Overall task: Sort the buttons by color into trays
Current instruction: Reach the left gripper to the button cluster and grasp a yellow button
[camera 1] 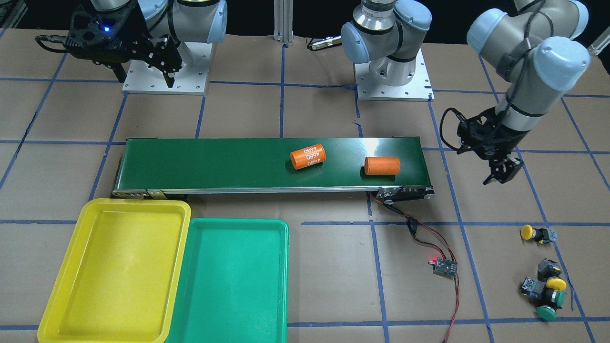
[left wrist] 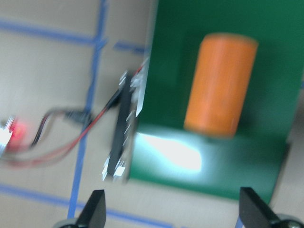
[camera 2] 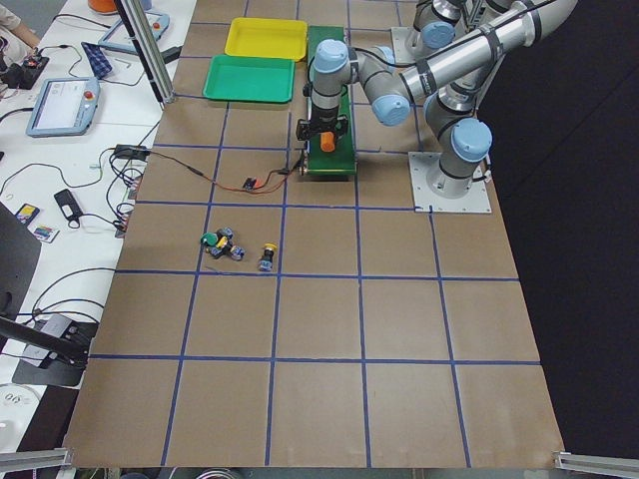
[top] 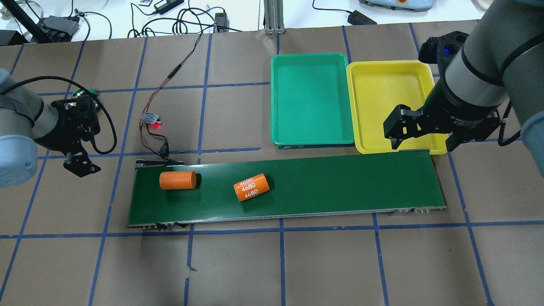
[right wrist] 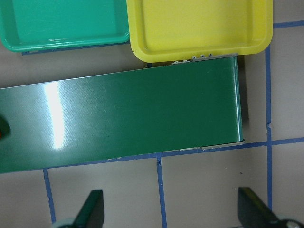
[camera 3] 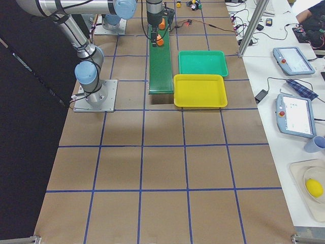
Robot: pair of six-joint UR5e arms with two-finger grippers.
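The left gripper (camera 1: 503,174), jaws wide apart and holding nothing, hangs off the end of the dark green conveyor belt (camera 1: 214,164). The four buttons (camera 1: 545,290) lie on the table beyond it, toward the operators' side: one yellow button (camera 1: 533,233) nearest, the other three bunched together farther out. The right gripper (top: 423,136), also spread wide and empty, hangs over the belt's opposite end beside the yellow tray (camera 1: 124,271), which touches the teal tray (camera 1: 233,281), well apart from the buttons. Two orange cylinders (camera 1: 308,156) lie on the belt. Brown paper (camera 1: 333,286) gridded with blue tape covers the table; a white bench (camera 2: 70,150) strewn with cables and handheld consoles runs alongside.
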